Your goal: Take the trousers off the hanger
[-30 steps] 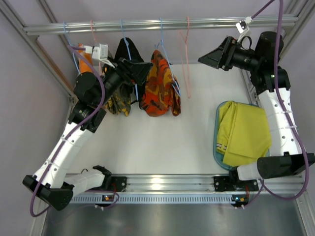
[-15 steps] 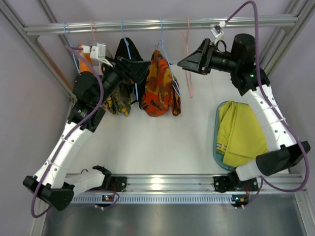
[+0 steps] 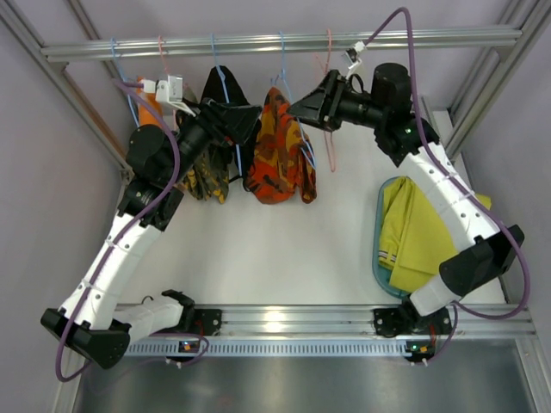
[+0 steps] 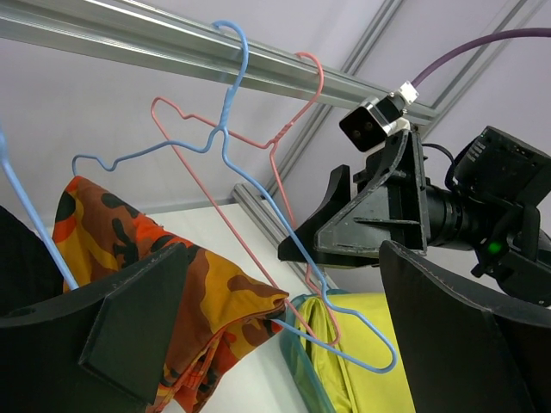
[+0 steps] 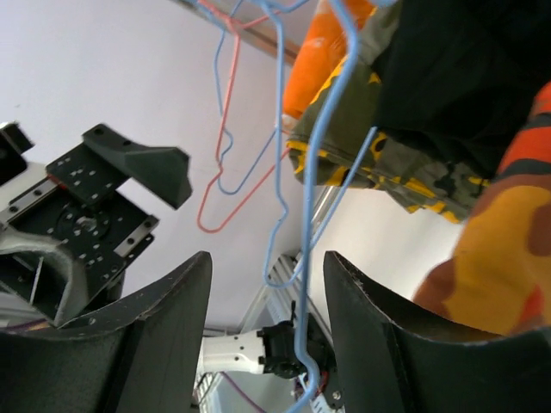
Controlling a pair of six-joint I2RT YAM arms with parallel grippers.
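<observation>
As trousers (image 3: 277, 155) hang on hanger (image 4: 224, 125), wire lies between parted right fingers (image 5: 146, 344).

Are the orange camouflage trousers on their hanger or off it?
On it. The orange camouflage trousers drape from the blue hanger, whose hook sits over the rail.

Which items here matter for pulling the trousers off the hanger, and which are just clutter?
Job in hand:
orange camo trousers
blue hanger carrying them
rail
left gripper, open, and right gripper, closing

Lying about:
empty pink hanger
yellow garment in the teal tray
dark camo garment
black garment
</observation>
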